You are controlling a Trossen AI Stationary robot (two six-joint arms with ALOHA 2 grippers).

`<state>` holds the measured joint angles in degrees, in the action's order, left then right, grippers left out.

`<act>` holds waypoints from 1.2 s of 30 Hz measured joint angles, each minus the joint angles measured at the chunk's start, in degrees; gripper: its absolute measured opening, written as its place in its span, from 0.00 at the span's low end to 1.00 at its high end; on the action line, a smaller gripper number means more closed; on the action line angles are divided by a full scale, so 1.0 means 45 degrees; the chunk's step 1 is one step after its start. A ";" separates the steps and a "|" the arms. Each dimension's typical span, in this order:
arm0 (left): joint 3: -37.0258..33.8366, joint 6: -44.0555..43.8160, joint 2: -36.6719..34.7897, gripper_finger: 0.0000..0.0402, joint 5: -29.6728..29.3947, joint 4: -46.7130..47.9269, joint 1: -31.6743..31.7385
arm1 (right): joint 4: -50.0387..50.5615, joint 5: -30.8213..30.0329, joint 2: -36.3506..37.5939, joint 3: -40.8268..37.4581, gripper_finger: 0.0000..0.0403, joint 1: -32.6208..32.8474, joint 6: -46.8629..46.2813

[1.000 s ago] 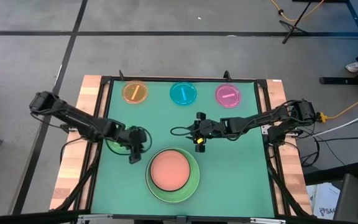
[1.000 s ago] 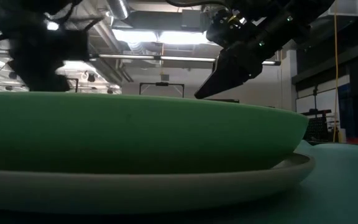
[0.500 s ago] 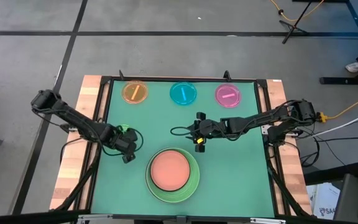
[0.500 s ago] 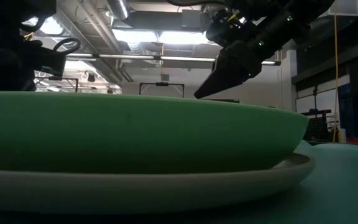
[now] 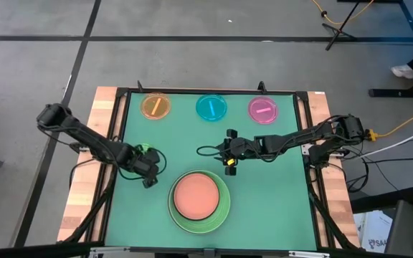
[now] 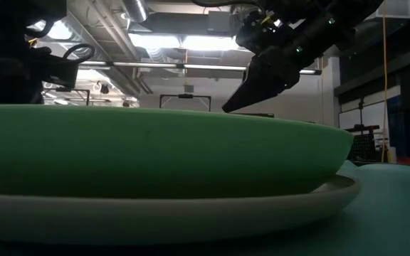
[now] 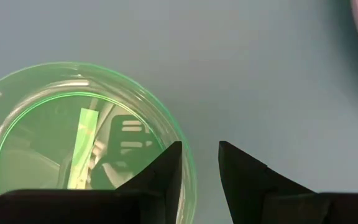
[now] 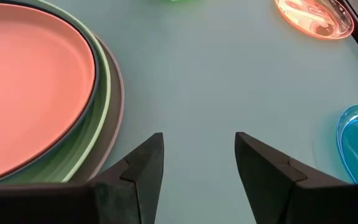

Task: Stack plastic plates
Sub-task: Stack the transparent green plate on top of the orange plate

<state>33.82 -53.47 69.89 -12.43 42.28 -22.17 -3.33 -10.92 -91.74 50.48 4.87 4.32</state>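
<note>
Stack: salmon plate [image 5: 194, 196] lies on a dark teal plate, only its rim visible [image 8: 96, 93], on the light green plate [image 5: 224, 208], lower centre of the high view; the grey-white plate [image 6: 276, 206] beneath shows only as a thin edge.
Low view: stack fills most of the lower half, the table [image 5: 278, 193] showing at right.
Left gripper [image 5: 149, 172]: left of the stack, lower left of the mat; fingers [image 7: 160, 177] parted only a little, straddling the rim of the translucent green plate [image 7: 73, 134], not yet clamped on it.
Translucent green plate: largely hidden under the left gripper in the high view, cut off at the wrist view's edge.
Right gripper [image 5: 229, 163]: centre of the mat, above the stack's upper right; fingers [image 8: 143, 165] spread apart, nothing between them.
Far row: orange plate [image 5: 155, 106], cyan plate [image 5: 211, 107], magenta plate [image 5: 263, 109] along the top edge, well apart.
Change: left gripper has drawn back left from a second ago, nearly unmoved for the last half second; right arm unmoved.
</note>
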 joint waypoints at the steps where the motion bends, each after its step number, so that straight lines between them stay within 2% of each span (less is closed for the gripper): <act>1: 0.0000 -0.0002 0.0055 0.25 -0.0003 0.0013 0.0000 | 0.0000 -0.0001 0.0000 0.0000 0.46 0.0000 0.0000; 13: 0.0000 0.0001 0.1701 0.25 -0.0027 0.0039 0.0005 | 0.0005 0.0000 0.0000 0.0000 0.46 -0.0002 0.0000; 20: 0.0029 0.0005 0.1953 0.24 -0.0102 0.0057 0.0005 | 0.0007 -0.0003 0.0000 0.0005 0.46 0.0000 0.0000; 36: 0.0024 0.0588 0.1958 0.02 -0.0209 0.0082 0.0005 | 0.0005 -0.0024 0.0000 0.0005 0.46 -0.0001 0.0000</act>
<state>33.93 -50.83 78.70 -13.37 42.65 -22.15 -3.31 -11.03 -91.74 50.50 4.87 4.32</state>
